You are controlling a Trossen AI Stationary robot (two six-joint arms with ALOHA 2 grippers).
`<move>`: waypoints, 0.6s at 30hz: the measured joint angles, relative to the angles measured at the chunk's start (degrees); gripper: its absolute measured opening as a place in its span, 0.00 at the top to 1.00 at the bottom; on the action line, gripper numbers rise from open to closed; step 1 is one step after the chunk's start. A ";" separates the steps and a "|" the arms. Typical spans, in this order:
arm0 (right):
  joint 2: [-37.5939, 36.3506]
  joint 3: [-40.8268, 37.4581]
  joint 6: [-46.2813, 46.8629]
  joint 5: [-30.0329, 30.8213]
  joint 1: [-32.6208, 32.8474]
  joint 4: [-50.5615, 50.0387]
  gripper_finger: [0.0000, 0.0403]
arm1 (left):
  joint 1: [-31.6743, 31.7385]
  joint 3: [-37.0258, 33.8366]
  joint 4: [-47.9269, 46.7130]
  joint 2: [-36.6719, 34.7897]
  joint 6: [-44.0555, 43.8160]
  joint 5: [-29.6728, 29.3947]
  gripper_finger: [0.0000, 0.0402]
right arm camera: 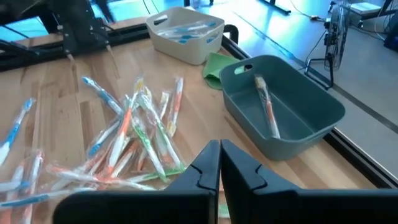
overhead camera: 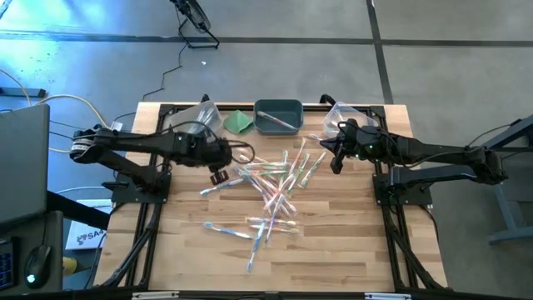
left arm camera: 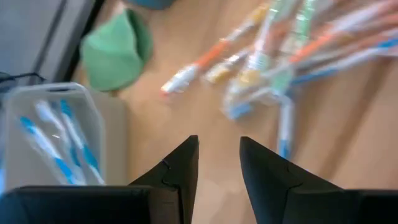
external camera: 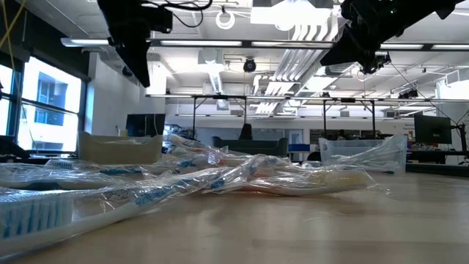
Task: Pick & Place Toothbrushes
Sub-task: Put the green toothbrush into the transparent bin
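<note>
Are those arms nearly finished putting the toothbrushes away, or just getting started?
Early days, it seems. Done: a few blue toothbrushes lie in the pale bin and one orange one in the grey bin. In hand: nothing; the left gripper hangs open and empty near the pale bin, the right gripper is shut and empty. Left: most toothbrushes, a scattered pile on the table.

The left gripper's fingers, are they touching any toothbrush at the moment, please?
Apart. The left wrist view shows the left gripper open and empty, with bare wood between its fingers and the nearest toothbrushes.
</note>
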 joint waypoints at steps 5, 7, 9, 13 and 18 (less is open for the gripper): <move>0.00 0.00 0.00 0.00 0.00 1.12 0.99 | -4.27 -0.02 -4.43 0.00 -9.76 5.66 0.72; 0.00 0.00 0.00 -0.02 0.00 0.95 0.99 | -5.91 -0.02 -5.85 0.00 -13.20 6.70 0.72; 0.00 0.00 0.00 -0.02 0.00 1.04 0.99 | -7.59 -0.02 -6.97 0.00 -15.58 6.70 0.72; 0.00 0.00 0.11 -0.02 0.00 1.07 0.99 | -10.50 -0.04 -7.58 0.00 -18.25 6.61 0.72; 0.00 0.00 2.90 -0.03 0.00 1.28 0.99 | -11.73 -0.04 -4.14 0.23 -18.73 4.29 0.72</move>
